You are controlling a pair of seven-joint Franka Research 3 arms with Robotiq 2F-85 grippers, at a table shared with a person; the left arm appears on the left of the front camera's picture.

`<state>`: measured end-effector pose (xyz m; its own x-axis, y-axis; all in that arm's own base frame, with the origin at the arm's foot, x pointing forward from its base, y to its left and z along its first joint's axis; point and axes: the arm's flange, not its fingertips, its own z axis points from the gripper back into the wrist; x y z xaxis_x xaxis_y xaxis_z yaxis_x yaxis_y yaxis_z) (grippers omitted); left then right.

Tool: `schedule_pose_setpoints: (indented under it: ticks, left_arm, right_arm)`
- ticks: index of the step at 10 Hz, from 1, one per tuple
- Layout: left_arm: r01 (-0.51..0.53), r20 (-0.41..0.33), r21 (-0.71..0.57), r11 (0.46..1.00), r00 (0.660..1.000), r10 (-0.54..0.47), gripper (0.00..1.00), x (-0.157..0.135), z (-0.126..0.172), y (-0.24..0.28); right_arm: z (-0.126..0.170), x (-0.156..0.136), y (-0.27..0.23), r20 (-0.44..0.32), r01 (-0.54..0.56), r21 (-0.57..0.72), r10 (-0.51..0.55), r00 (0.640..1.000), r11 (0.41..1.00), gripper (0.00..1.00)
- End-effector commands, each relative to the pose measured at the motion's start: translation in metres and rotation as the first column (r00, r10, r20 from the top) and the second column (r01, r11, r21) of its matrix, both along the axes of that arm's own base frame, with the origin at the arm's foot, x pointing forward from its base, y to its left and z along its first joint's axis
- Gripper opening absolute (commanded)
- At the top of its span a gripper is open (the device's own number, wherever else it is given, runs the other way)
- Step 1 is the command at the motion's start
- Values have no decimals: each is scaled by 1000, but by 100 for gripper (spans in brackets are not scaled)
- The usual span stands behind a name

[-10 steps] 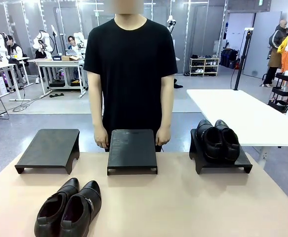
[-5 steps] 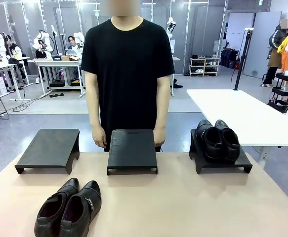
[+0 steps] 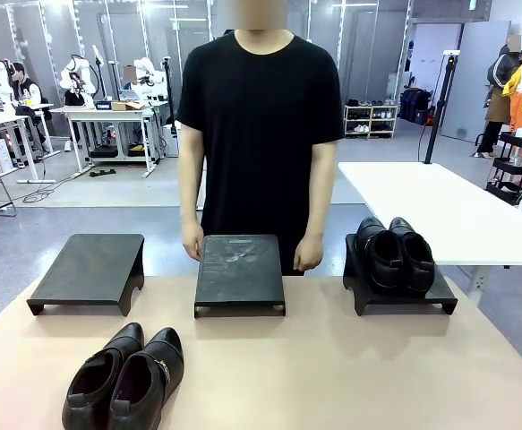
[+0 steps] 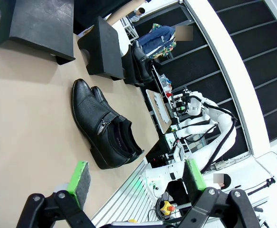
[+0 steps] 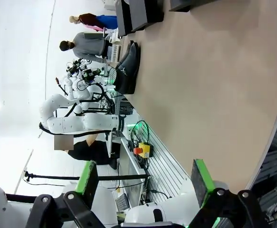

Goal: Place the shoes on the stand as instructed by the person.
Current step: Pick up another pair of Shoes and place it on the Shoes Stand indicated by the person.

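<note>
Shoes half sorted, both grippers idle with jaws wide

We see the plain pair (image 3: 393, 253) already set on the right stand (image 3: 431, 300), while the buckle pair (image 3: 126, 381) lies side by side on the table (image 3: 350, 376) at our near left, toes toward the person (image 3: 261, 116), within easy reach of the left arm. The left stand (image 3: 89, 269) and the middle stand (image 3: 240, 273) are bare, so either could take it. The person's hands (image 3: 308, 255) hang at the middle stand's far corners, and we judge no choice has been signalled. The left gripper (image 4: 136, 175) hovers above the table, looking at the buckle pair, pads spread and empty. The right gripper (image 5: 144, 175) is likewise spread and empty at the near edge, probably to leave the table free.
</note>
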<state>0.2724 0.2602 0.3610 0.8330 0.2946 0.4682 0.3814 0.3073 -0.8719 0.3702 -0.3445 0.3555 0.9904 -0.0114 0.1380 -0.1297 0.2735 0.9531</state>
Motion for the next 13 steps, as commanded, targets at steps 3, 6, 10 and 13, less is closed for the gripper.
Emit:
schedule_pose_setpoints:
  ticks: [3,6,10,13]
  left_arm:
    - [0,5,0,1000,1000,0,100,-1,1,1]
    - [-2,-57,81,997,998,6,100,-14,27,-19]
    - [76,-157,258,963,987,-36,100,-13,94,-108]
    - [113,-235,451,885,972,-5,100,0,135,-180]
  right_arm:
    - [4,-3,1,4,5,-20,-4,1000,1000,100]
    - [4,-3,1,4,5,-20,-4,1000,1000,100]
    - [4,-3,1,4,5,-20,-4,1000,1000,100]
    - [4,-3,1,4,5,-20,-4,1000,1000,100]
